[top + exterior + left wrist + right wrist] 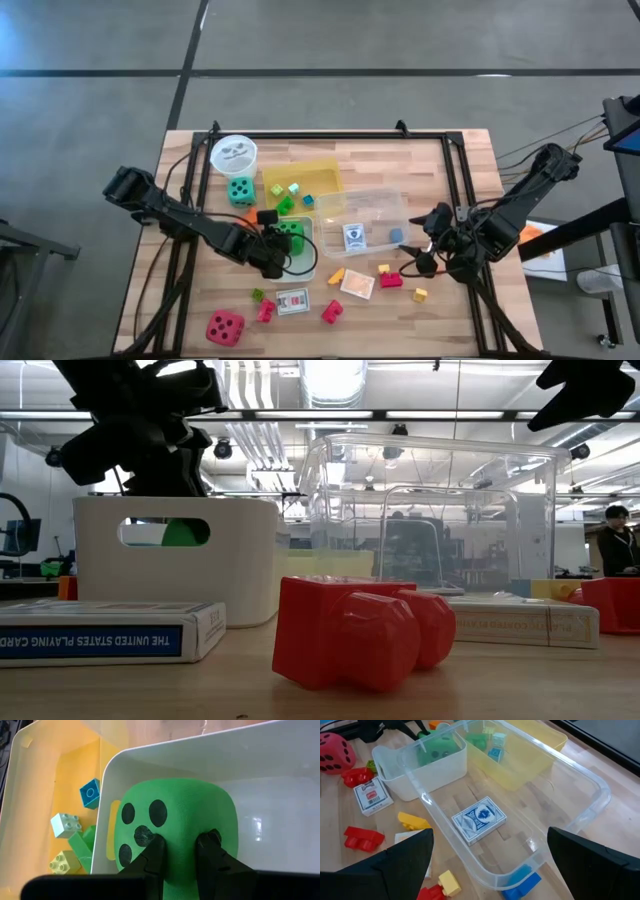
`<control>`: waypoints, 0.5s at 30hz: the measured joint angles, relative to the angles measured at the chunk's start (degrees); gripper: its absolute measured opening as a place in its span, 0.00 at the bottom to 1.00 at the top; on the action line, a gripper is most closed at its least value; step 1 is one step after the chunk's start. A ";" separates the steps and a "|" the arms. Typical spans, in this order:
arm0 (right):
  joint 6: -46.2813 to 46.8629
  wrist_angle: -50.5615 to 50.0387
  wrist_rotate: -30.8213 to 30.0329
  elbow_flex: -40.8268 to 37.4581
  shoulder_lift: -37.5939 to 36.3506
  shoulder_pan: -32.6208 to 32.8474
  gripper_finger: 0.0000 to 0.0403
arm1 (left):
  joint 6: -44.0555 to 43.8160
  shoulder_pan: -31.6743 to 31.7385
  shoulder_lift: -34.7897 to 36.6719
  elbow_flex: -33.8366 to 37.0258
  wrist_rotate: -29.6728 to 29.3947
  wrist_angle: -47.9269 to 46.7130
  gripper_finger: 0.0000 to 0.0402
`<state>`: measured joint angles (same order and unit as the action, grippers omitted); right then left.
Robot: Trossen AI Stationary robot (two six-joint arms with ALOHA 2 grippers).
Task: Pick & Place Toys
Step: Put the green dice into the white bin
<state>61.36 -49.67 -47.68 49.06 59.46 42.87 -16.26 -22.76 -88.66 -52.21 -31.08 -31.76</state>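
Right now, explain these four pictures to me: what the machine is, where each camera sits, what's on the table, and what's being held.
This is a robot with two dark arms at a wooden table, each ending in a two-finger gripper.

One camera looks down from above, one sits at tabletop height, and one rides on each wrist.

The left gripper is pinching a green dotted die inside a white bin. The right gripper is open, holding nothing, near a clear plastic box containing a blue card pack.

Also there: a yellow tray with small blocks, a red die, a teal die, a white cup and scattered blocks.
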 joint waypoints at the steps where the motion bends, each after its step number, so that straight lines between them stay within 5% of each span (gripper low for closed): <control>1: -0.02 0.40 0.01 -0.12 0.00 0.00 0.94 | -0.02 0.01 0.00 0.00 0.03 0.04 0.14; 4: -0.07 0.65 0.09 -0.16 0.00 0.00 0.94 | -0.21 0.04 0.00 0.00 -0.06 0.28 0.17; 15: -0.07 0.72 0.13 -0.16 0.00 0.00 0.94 | -0.21 0.04 -0.07 -0.45 0.08 0.44 0.57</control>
<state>61.30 -48.95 -47.55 48.90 59.46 42.87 -16.47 -22.72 -88.73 -52.66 -31.01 -31.32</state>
